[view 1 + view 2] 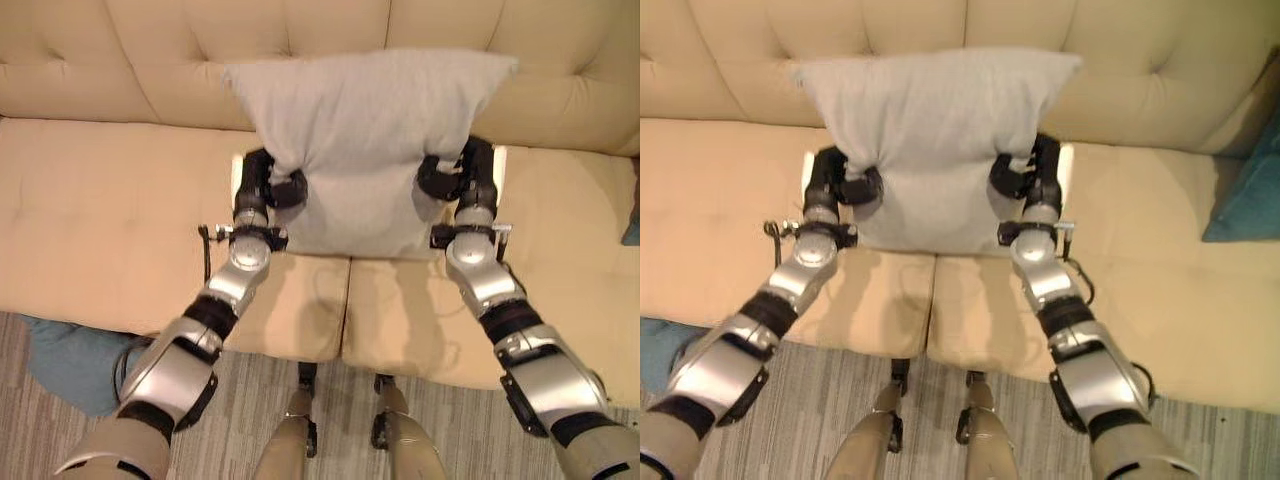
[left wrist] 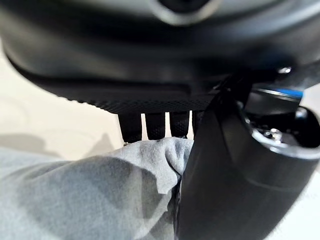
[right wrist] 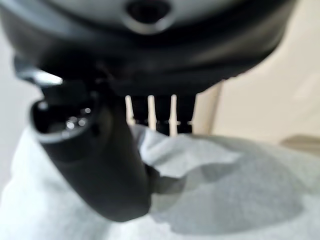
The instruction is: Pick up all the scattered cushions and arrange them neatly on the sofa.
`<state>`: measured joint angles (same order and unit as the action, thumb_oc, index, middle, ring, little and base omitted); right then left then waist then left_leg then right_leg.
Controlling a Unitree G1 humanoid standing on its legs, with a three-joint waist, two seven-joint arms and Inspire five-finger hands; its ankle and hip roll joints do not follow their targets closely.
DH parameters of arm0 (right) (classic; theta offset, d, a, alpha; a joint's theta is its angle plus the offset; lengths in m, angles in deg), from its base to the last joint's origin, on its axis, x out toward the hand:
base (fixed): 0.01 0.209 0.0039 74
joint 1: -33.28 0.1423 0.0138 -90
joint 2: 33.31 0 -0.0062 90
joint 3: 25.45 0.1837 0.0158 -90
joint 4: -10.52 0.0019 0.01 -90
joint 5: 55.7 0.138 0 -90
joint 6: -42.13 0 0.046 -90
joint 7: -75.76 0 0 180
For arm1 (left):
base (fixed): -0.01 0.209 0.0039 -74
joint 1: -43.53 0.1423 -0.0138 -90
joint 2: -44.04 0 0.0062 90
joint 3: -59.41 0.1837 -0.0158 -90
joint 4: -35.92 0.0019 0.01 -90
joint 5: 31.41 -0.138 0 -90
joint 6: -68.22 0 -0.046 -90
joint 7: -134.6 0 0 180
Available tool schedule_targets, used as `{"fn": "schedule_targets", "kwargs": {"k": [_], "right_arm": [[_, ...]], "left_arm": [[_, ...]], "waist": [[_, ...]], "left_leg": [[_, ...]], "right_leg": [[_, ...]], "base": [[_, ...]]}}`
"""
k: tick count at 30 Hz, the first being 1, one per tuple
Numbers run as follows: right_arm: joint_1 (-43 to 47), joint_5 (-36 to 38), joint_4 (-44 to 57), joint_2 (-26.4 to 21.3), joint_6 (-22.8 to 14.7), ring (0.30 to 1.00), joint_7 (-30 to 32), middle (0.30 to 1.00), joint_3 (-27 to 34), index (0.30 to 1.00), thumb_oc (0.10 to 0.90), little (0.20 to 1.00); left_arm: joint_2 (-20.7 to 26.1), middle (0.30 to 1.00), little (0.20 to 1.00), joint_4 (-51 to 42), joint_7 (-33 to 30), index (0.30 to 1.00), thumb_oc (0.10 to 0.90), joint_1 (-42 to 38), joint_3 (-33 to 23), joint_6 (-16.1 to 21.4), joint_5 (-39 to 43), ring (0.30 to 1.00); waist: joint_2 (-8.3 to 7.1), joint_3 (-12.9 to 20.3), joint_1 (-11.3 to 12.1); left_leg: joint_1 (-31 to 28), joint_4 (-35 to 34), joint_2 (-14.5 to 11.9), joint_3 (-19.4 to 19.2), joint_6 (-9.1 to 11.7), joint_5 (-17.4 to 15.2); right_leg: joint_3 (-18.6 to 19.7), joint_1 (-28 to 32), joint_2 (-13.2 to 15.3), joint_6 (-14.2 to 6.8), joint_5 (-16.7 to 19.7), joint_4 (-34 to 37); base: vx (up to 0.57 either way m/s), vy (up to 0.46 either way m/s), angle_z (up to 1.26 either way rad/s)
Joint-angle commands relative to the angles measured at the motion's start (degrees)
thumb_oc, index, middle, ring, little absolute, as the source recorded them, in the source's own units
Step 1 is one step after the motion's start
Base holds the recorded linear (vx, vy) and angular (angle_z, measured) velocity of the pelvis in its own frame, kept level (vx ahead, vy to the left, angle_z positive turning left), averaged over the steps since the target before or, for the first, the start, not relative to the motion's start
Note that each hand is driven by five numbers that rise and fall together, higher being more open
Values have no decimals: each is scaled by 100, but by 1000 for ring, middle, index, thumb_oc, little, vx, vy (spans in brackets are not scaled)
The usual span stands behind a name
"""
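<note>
We hold the grey cushion (image 1: pixel 365 140) between our two hands, upright in front of the sofa (image 1: pixel 90 210), its broad top edge reaching up across the tufted backrest (image 1: pixel 180 60) and its lower edge near the seam where the two middle seat cushions meet. The cushion's fabric is bunched and pinched in at both sides, so it looks wider at the top than at the waist (the creases run inward from each grip)

Our left hand (image 1: pixel 272 185) grips the cushion's left side: in the left wrist view the thumb (image 2: pixel 225 175) presses into the grey cloth from the front while the fingers (image 2: pixel 155 125) curl behind the folded edge, closed firmly on the fabric. Our right hand (image 1: pixel 452 175) does the same on the cushion's right side; in the right wrist view its thumb (image 3: pixel 100 165) lies across the cloth and its fingers (image 3: pixel 162 117) dip behind the bunched edge, clamped on it

Beyond the cushion, the beige sofa seat spreads to either side of it. A teal cushion (image 1: pixel 1245 195) lies on the seat well to the cushion's right, near the sofa's far corner. Another blue-teal cushion (image 1: pixel 70 365) lies on the striped grey carpet (image 1: pixel 260 420) below the sofa's front edge, well to the grey cushion's left and nearer to us
</note>
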<state>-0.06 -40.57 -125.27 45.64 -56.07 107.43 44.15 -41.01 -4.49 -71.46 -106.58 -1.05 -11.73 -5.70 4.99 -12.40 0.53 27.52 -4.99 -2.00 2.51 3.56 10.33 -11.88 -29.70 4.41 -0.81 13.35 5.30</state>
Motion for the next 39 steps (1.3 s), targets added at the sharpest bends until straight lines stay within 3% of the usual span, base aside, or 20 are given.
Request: {"fn": "schedule_targets", "kwargs": {"k": [1, 6, 7, 8, 9, 12, 16, 21, 23, 26, 35, 39], "right_arm": [[1364, -459, 475, 234, -824, 300, 108, 300, -374, 300, 400, 300], [1900, -426, 80, 66, -765, 300, 170, 300, -647, 300, 400, 300], [1944, -399, 23, 68, -755, 300, 166, 300, -674, 300, 400, 300], [1982, -305, -92, 66, -714, 474, 116, 474, -762, 474, 516, 474], [1986, -303, -96, 65, -716, 900, 115, 900, -764, 900, 800, 900], [1791, -241, -53, 103, -628, 900, 42, 900, -766, 900, 800, 900], [775, -508, 451, 11, -534, 900, -103, 900, -440, 900, 800, 900], [-469, -595, 955, -434, -588, 900, -295, 900, 362, 900, 800, 900], [-1877, -516, 1403, -850, -720, 900, -688, 900, 1190, 900, 800, 900], [-2548, -414, 1579, -887, -742, 900, -986, 900, 1501, 900, 800, 900], [-5173, -810, 1792, -304, -515, 900, -1931, 900, 2213, 900, 800, 900], [-5816, -1026, 1256, 74, -375, 900, -2252, 900, 2081, 900, 800, 900]], "left_arm": [[51, 300, 300, -361, -24, 300, 400, -1311, 395, 1084, -283, 300], [172, 309, 309, 41, -58, 309, 406, -1840, 531, 1050, -281, 309], [175, 724, 724, 97, -56, 724, 682, -1889, 543, 1040, -247, 724], [138, 900, 900, 216, 34, 900, 800, -1909, 544, 1013, -92, 900], [139, 900, 900, 219, 36, 900, 800, -1912, 543, 1015, -90, 900], [175, 900, 900, 36, 81, 900, 800, -1715, 496, 1002, -19, 900], [300, 900, 900, -594, 143, 900, 800, -718, 99, 933, -217, 900], [777, 900, 900, -909, 341, 900, 800, 342, -566, 855, -375, 900], [1156, 900, 900, -1208, 625, 900, 800, 1621, -1296, 788, -494, 900], [1240, 900, 900, -1290, 807, 900, 800, 2317, -1621, 726, -576, 900], [519, 900, 900, -1878, 1625, 900, 800, 5470, -2754, 513, -565, 900], [157, 900, 900, -1287, 1946, 900, 800, 6341, -2800, 287, -830, 900]], "waist": [[-239, 262, -9], [-270, 294, -9], [-268, 303, -9], [-269, 304, -14], [-268, 305, -14], [-265, 318, -23], [-292, 329, -37], [-349, 370, -35], [-414, 507, -47], [-459, 589, -67], [-627, 1006, -26], [-637, 1142, 19]], "left_leg": [[-133, 139, 255, -42, 76, -499], [90, 73, 267, -47, 106, -419], [110, 53, 274, -41, 111, -409], [153, 31, 279, -29, 120, -379], [156, 31, 279, -29, 120, -379], [168, -1, 286, -7, 133, -362], [37, -1, 312, 11, 146, -398], [-93, -1, 312, -10, 156, -439], [-294, -1, 304, -49, 136, -526], [-438, -1, 300, -78, 118, -553], [-1459, -1, 179, -160, 39, -773], [-2036, -1, 78, -163, 34, -844]], "right_leg": [[269, 142, 224, -577, -957, -742], [309, -56, 201, -615, -840, -602], [315, -80, 192, -622, -825, -571], [325, -123, 177, -625, -796, -541], [325, -126, 177, -625, -795, -540], [311, -125, 164, -625, -784, -489], [288, 15, 171, -598, -823, -461], [228, 218, 185, -600, -826, -378], [205, 487, 196, -610, -834, -292], [194, 642, 206, -610, -818, -251], [110, 1798, 111, -621, -1004, -44], [52, 2369, 36, -566, -1208, -101]], "base": [[-12, -13, -4], [-5, -5, 3], [-7, -6, 30], [-6, -6, 13], [-7, -5, -26], [2, -2, -17], [-21, -8, 8], [-27, -12, 2], [-15, -18, 6], [17, -8, -1], [91, -41, -6], [68, -68, 7]]}}
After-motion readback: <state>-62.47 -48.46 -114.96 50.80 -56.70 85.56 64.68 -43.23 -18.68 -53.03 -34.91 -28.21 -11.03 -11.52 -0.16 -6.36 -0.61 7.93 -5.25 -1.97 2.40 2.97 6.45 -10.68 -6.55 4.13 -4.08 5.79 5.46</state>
